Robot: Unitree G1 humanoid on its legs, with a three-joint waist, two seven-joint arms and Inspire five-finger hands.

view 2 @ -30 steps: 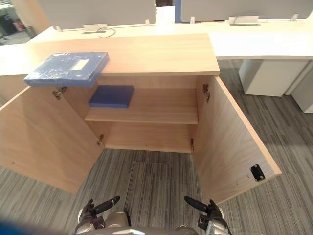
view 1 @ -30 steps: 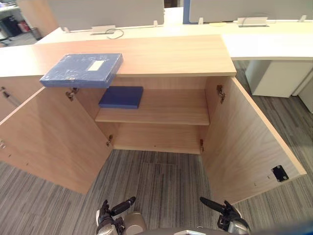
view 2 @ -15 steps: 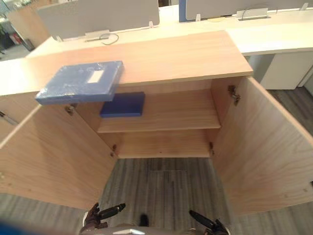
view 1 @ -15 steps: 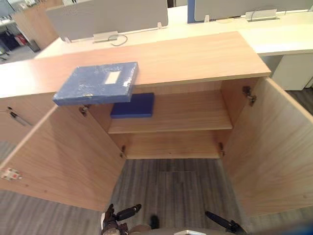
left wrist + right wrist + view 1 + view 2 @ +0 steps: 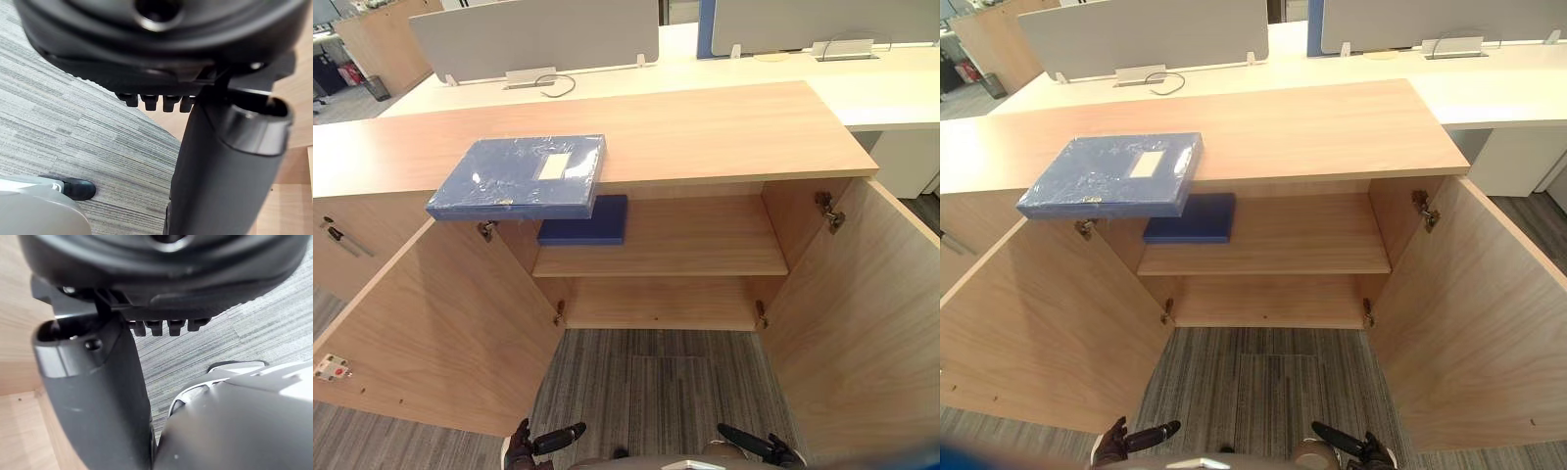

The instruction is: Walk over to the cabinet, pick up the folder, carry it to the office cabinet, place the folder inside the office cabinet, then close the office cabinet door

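One folder (image 5: 517, 176) atop cabinet (image 5: 705, 122) (doors (image 5: 440, 333) open)

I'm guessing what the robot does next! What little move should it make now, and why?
Probably raise both hands toward the blue folder. It lies untouched on the cabinet top, jutting over the front edge, while the left hand and right hand hang low and open above the floor, holding nothing.
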